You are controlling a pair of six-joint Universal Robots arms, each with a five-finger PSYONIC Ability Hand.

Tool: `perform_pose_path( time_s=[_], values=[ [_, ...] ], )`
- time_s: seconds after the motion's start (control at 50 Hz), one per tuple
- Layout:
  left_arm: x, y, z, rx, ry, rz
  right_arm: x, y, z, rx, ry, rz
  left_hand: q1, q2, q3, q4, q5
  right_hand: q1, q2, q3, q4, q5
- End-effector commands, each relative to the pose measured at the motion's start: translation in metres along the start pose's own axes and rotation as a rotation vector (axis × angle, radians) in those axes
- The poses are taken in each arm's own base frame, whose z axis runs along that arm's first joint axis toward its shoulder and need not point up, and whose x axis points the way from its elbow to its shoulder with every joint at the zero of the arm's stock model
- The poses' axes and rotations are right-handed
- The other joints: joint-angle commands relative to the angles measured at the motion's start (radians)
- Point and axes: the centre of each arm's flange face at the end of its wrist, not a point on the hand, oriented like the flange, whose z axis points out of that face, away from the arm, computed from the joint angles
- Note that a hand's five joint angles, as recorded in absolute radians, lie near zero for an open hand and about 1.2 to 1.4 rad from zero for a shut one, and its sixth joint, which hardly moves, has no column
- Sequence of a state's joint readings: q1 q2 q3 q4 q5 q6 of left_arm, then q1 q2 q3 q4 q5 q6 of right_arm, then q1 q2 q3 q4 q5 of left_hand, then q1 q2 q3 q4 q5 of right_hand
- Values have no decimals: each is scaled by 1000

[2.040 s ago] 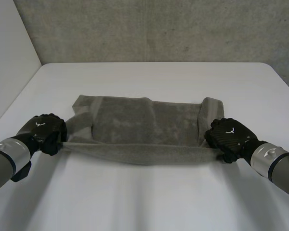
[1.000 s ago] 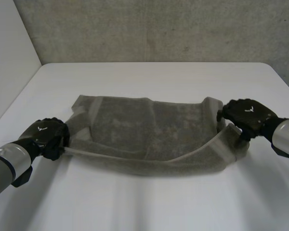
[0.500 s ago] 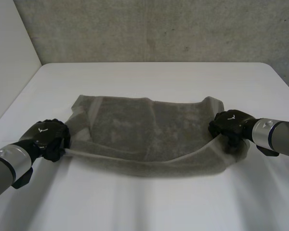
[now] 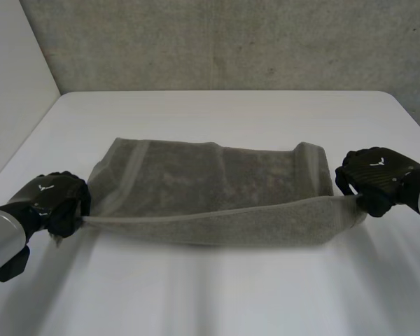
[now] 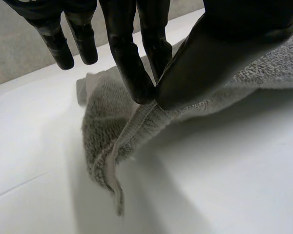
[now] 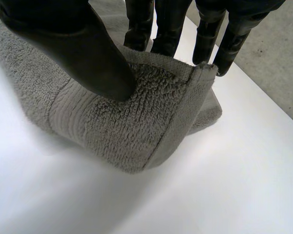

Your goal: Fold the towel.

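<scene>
A grey-green towel [image 4: 210, 185] lies across the middle of the white table [image 4: 217, 112], its near edge lifted and pulled taut between both hands. My left hand [image 4: 52, 201] pinches the towel's near left corner [image 5: 136, 122] between thumb and fingers [image 5: 132, 73]. At the near right corner [image 6: 136, 122] my right hand [image 4: 374, 175] grips the cloth, thumb [image 6: 93, 63] on top and fingers [image 6: 171, 29] behind the edge. The towel's far edge rests flat on the table.
A grey wall [image 4: 231, 42] stands behind the table's far edge, and a white panel [image 4: 14, 77] rises along its left side. Bare tabletop [image 4: 210, 294] lies in front of the towel.
The right hand let go of the near edge, moved along it, then closed on the near right corner and pulled outward. The sagging edge is taut again. The left hand shifted slightly left.
</scene>
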State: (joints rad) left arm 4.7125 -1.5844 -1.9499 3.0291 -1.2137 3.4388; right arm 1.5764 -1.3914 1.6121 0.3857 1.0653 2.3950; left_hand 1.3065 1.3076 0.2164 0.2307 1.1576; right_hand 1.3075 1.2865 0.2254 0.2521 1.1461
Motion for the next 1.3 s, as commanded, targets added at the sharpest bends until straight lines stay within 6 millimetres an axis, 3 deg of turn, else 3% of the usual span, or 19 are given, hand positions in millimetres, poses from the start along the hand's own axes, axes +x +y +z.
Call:
perform_pose_path(
  time_s=[0.02,0.16,0.2,0.3,0.4,0.48,0.58,0.68,0.78,0.9,1.04,1.1,1.16,1.18,1.2,1.22,1.24,1.26,1.3],
  values=[
    [-9,-15,-5,23,-29,2,6,-8,-7,56,-40,-50,90,89,-42,-56,64,89,110,-51,-78,76],
    [-16,-41,-8,100,-55,27,20,-36,-11,188,4,-70,90,89,-42,-56,64,89,110,-51,-78,76],
    [-16,-49,-13,121,-60,36,29,-60,-27,288,64,-50,90,89,-42,-56,64,89,110,-51,-78,76],
    [-13,-78,-36,216,-79,76,38,-84,-47,402,114,-46,90,89,-42,-56,64,89,110,-51,-78,76],
    [-12,-89,-48,273,-93,90,34,-96,-62,458,112,-68,90,89,-42,-56,64,89,110,-51,-78,76],
    [-10,-87,-50,270,-91,82,30,-94,-64,455,107,-66,90,89,-42,-56,64,89,110,-51,-78,76],
    [-6,-68,-46,204,-69,51,27,-74,-58,398,100,-38,90,89,-42,-56,64,89,110,-51,-78,76],
    [-2,-47,-42,135,-50,24,22,-32,-50,277,89,-31,90,89,-42,-56,64,89,110,-51,-78,76],
    [6,-21,-38,42,-19,0,16,-5,-52,226,78,-28,90,89,-42,-56,64,89,110,-51,-78,76],
    [15,-16,-44,14,30,0,26,-6,-74,264,88,6,90,89,-42,-56,64,89,110,-51,-78,76],
    [25,-36,-63,35,121,-4,39,-20,-91,356,62,5,90,89,-42,-56,64,89,110,-51,-78,76],
    [23,-41,-60,54,132,2,42,-20,-90,378,40,6,90,89,-42,-56,64,89,110,-51,-78,76],
    [18,-37,-42,18,145,-12,45,-14,-76,362,-5,31,90,89,-42,-56,64,89,110,-51,-78,76],
    [14,-34,-30,-4,150,-19,45,-14,-63,345,-33,31,90,89,-42,-56,64,89,110,-51,-78,76],
    [14,-34,-29,-4,150,-19,41,-13,-47,314,-69,30,90,89,-42,-56,64,89,110,-51,-78,76],
    [11,-31,-17,-26,157,-27,41,-13,-47,313,-69,30,90,89,-42,-56,64,89,110,-51,-78,76],
    [9,-29,-6,-45,170,-34,35,-14,-31,275,-94,18,90,89,-42,-56,64,89,110,-51,-78,76],
    [9,-29,-5,-45,170,-34,35,-15,-31,274,-94,17,90,89,-42,-56,64,89,110,-51,-78,76],
    [7,-26,21,-83,200,-41,26,-10,-2,180,-109,-11,90,89,-42,-56,64,89,110,-51,-78,76]
  ],
)
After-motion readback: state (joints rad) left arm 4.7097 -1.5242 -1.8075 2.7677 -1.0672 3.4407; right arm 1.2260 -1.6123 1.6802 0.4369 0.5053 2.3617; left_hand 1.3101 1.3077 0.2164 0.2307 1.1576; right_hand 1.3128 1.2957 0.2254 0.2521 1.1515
